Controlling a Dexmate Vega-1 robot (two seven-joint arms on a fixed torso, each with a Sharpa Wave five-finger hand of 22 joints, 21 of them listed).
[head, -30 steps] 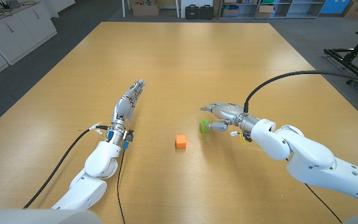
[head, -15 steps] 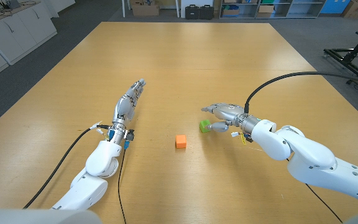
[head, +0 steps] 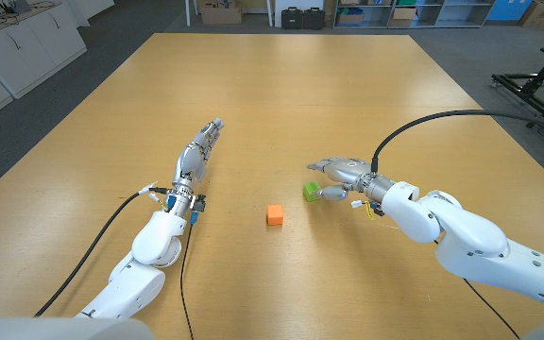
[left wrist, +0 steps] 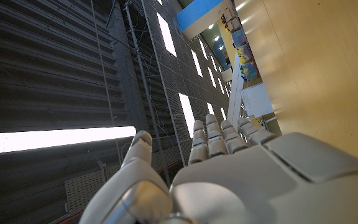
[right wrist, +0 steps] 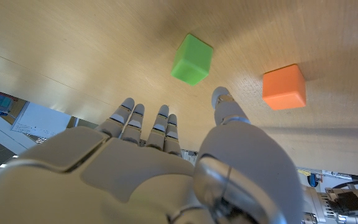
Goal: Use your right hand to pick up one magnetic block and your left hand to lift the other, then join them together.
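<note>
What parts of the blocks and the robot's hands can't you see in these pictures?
- Green block, head view: the right hand hides whether the fingers touch it; in the right wrist view there's a gap.
- Orange block: its underside and far faces are hidden in both views.
- Left hand: its palm side is turned away in the head view, and the left wrist view shows just its palm side.

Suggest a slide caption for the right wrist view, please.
Open right robot hand nears the green block, orange block alongside.
</note>
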